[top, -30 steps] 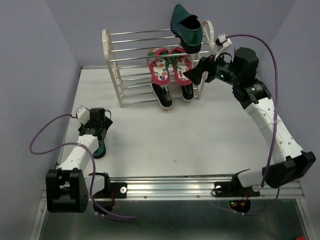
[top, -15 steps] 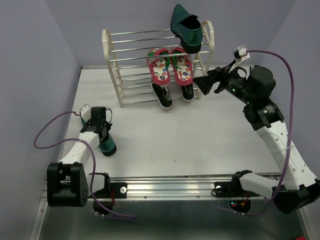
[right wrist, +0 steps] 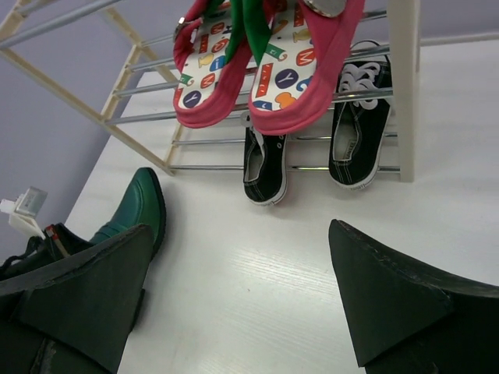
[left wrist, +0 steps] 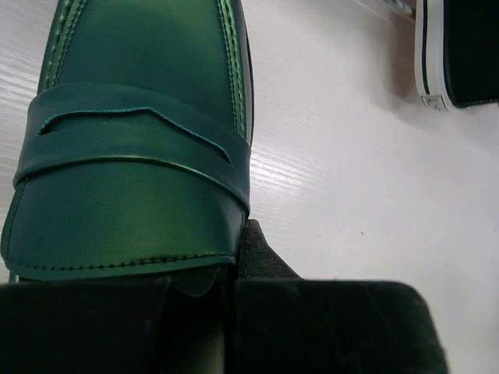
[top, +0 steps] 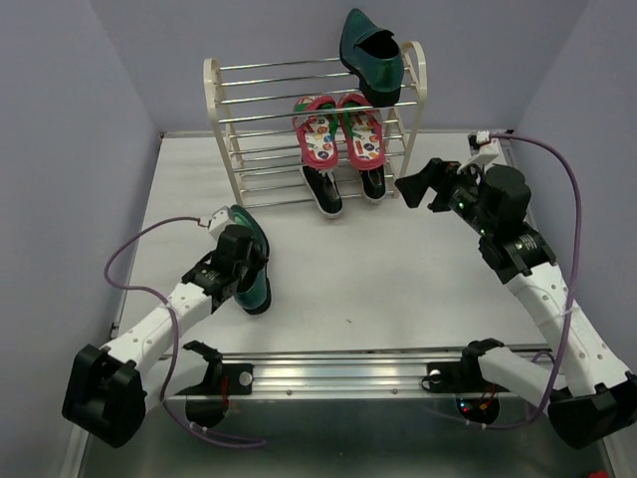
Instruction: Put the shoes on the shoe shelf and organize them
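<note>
Green shoe [left wrist: 132, 156]: toe cut off by the top edge of the left wrist view; rear end hidden behind the left end effector [left wrist: 230, 312].
Sneaker [left wrist: 460, 51]: only the heel shows at that view's corner.
Flip-flops [right wrist: 265, 70]: far ends cut off at the top of the right wrist view.
Shelf [right wrist: 404, 78]: upper tiers out of frame there.

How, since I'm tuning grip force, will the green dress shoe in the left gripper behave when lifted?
Probably stiff: the green dress shoe holds its shape with the left gripper shut on it. Its glossy upper looks smooth, so it might slip. Gripped behind the strap with the toe reaching forward, it may pivot downward.
</note>
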`<state>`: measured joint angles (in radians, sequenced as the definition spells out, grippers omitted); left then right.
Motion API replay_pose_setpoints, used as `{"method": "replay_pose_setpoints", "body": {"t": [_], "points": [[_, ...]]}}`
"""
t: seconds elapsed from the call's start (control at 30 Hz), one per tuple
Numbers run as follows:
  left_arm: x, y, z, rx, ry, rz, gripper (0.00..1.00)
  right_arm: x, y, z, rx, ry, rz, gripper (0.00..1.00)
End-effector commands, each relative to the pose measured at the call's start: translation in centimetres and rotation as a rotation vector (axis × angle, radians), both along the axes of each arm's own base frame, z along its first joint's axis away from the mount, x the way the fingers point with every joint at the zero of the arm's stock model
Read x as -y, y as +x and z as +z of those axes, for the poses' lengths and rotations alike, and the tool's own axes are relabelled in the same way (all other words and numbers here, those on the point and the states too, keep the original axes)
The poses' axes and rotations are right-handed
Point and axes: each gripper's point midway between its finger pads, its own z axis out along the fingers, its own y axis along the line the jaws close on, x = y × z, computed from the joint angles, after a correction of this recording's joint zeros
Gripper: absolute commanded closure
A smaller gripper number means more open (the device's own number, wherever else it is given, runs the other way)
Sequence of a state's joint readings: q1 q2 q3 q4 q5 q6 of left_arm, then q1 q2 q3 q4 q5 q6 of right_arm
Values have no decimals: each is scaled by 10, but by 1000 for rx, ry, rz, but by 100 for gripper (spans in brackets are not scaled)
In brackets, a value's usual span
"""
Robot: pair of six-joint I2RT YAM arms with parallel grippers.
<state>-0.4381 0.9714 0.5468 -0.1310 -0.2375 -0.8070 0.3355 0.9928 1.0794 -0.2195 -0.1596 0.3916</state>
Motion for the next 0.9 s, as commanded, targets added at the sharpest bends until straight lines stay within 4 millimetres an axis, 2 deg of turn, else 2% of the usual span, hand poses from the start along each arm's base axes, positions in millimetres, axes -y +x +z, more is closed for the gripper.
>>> {"method": "replay_pose_setpoints", "body": {"t": [0.0, 0.13, 0.17, 0.23, 0.27, 0.3, 0.33, 0.37, 0.47, 0.57, 0.6, 0.63, 0.67, 0.73, 0.77, 0.83, 0.87], "points": [[37, 29, 41, 128, -65, -27, 100, 16, 0, -4, -13, -2, -102, 0], [74, 33, 39, 129, -72, -102, 100, 25, 1, -16, -39, -17, -150, 0], [81, 35, 32, 113, -62, -114, 100, 25, 1, -20, -49, -20, -150, 0], [104, 42, 43, 135, -61, -157, 100, 24, 2, -29, -78, -23, -152, 0], [107, 42, 37, 126, -49, -168, 100, 24, 2, -33, -89, -24, -152, 0], [120, 45, 49, 147, -64, -189, 100, 24, 2, -38, -102, -28, -153, 0], [127, 48, 45, 139, -57, -201, 100, 24, 1, -45, -127, -30, -154, 0], [135, 51, 54, 159, -72, -212, 100, 24, 1, -49, -139, -30, -155, 0], [156, 55, 60, 183, -110, -214, 100, 24, -2, -62, -172, -30, -159, 0], [167, 58, 53, 159, -123, -211, 100, 33, -5, -69, -191, -37, -207, 0], [169, 58, 50, 152, -120, -217, 97, 35, -6, -70, -195, -37, -213, 0], [170, 58, 48, 146, -117, -222, 89, 36, -7, -72, -197, -38, -220, 0], [171, 56, 46, 140, -113, -230, 70, 38, -9, -74, -204, -40, -228, 0], [172, 54, 45, 133, -110, -246, 43, 40, -11, -77, -213, -40, -234, 0], [174, 50, 47, 137, -103, -267, 26, 40, -13, -77, -218, -36, -235, 0], [177, 44, 52, 140, -101, -302, 13, 40, -15, -82, -232, -38, -231, 0], [182, 38, 62, 164, -104, -335, 4, 38, -17, -84, -238, -36, -218, 0]]}}
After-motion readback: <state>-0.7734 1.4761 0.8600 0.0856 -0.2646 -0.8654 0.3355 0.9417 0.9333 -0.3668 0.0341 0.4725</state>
